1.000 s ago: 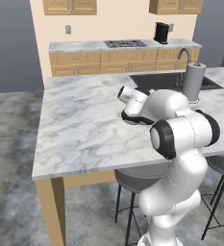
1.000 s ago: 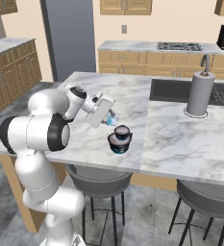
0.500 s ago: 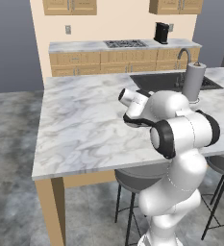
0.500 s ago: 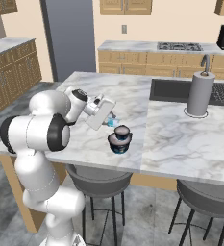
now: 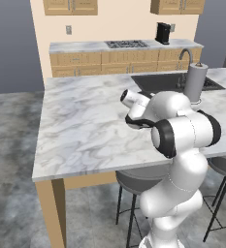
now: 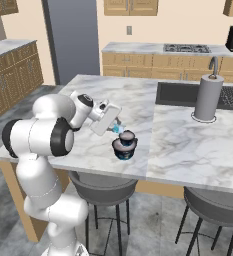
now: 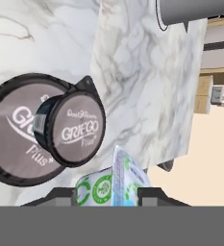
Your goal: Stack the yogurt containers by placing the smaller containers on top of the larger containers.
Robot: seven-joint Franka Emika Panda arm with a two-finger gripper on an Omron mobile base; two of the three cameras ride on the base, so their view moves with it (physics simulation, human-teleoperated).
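Left base view: the marble island counter (image 5: 80,126) carries a sink (image 5: 172,83) and a grey paper towel roll (image 5: 195,82) at its far side, and the arm's white bulk sits in front of the tubs, so they're hidden here.

Right base view: the small dark tub (image 6: 127,136) sits on the wide dark-blue tub (image 6: 123,148), well short of the paper towel roll. The gripper (image 6: 114,126) is right beside that stack.

Hand view: the tiny pale-blue cup (image 7: 114,185) sits between the finger tips (image 7: 60,196), next to the stack; fingers partly apart, and I can't tell if they actually pinch it.
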